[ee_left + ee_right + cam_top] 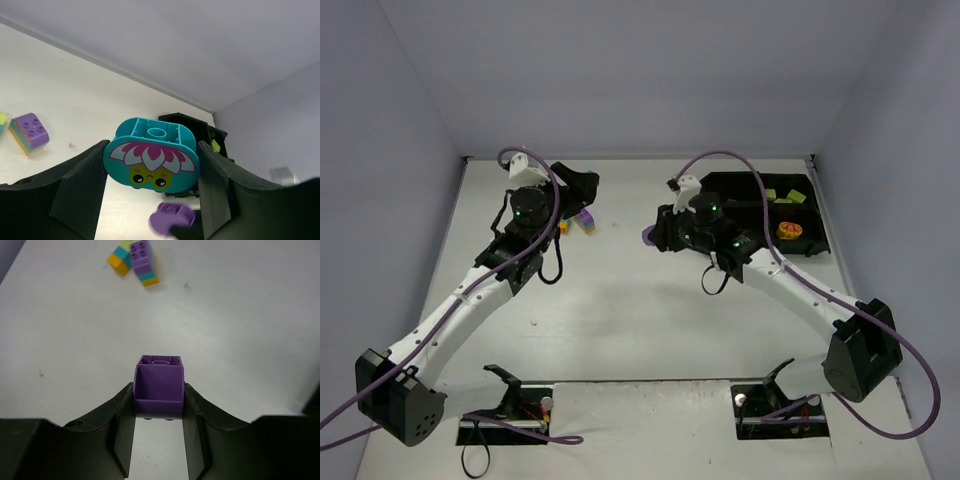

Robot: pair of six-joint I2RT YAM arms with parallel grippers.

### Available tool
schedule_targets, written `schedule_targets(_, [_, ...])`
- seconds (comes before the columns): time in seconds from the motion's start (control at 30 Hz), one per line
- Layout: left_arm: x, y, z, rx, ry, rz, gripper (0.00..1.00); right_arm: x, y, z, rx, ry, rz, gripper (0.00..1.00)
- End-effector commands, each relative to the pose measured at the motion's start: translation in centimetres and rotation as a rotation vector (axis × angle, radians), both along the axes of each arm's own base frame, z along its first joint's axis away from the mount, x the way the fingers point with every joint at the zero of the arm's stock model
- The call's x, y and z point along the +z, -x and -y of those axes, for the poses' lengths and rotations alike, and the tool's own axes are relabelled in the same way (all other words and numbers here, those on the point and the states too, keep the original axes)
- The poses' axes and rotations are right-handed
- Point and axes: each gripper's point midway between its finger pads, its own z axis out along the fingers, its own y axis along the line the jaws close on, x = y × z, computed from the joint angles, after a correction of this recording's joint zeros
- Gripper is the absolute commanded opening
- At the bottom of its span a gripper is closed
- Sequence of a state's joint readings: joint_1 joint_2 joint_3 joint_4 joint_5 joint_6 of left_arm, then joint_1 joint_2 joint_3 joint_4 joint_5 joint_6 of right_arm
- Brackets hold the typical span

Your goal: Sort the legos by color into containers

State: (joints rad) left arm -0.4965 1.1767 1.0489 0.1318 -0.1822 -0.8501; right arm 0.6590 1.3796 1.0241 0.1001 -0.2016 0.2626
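On your white tabletop [620, 320], your left pincer [152, 166] squeezes a cyan flower brick [150, 150] and your right pincer [159, 396] squeezes a purple brick [159, 382].

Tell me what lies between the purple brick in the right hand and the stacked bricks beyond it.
Nothing; the right wrist view shows only bare tabletop between the purple brick and the stacked bricks.

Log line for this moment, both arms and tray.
left fingers: hold cyan brick | right fingers: hold purple brick | tray: green bricks, orange brick inside | table: mixed stack loose
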Motion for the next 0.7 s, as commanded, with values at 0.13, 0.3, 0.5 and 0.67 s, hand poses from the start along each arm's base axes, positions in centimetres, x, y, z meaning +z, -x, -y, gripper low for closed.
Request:
schedule_targets(0.13, [2.8, 3.4, -1.6, -0.055, -0.122, 0.104, 0.00, 5.2, -7.3, 6.9, -0.227, 0.024, 0.146, 0.00])
schedule_targets(0.3, [-0.2, 6.3, -2.3, -0.121, -0.219, 0.032, 0.00, 5.2, -10.9, 9.3, -0.300, 0.076, 0.153, 0.00])
schedule_targets(0.5, [-2.9, 9.1, -3.1, -0.189, -0.315, -0.034, 0.00, 5.4, -14.4, 12.5, -0.403, 0.111, 0.169, 0.00])
schedule_targets(0.67, [-4.6, 11.0, -3.7, -0.225, -0.350, -0.061, 0.00, 5.1, -16.7, 15.9, -0.502, 0.160, 0.174, 0.00])
